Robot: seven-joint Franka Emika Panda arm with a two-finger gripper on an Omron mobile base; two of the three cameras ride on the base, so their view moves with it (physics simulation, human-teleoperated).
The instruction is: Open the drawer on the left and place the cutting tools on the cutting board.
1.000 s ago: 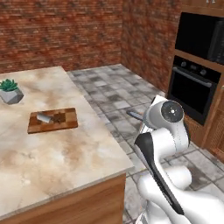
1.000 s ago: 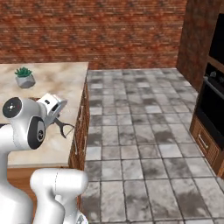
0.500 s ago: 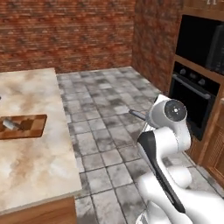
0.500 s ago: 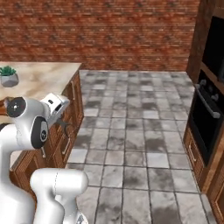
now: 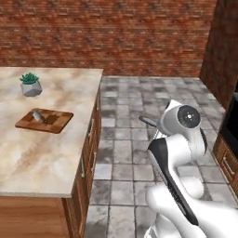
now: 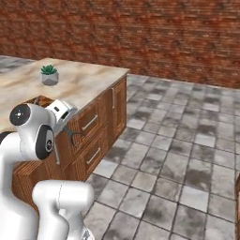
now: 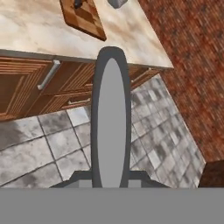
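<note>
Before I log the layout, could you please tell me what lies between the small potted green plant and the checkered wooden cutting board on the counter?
Only bare marble counter separates potted green plant from checkered wooden cutting board, per the left base view.

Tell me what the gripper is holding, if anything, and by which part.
The gripper holds a slim grey cutting tool, pinched at its near end; the rest sticks out ahead of the hand.

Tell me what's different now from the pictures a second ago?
The base drove and turned, so the island counter looks shifted; the things themselves did not move. The claw stays shut on the slim grey tool. One tool stays on the cutting board, near the potted plant.
</note>
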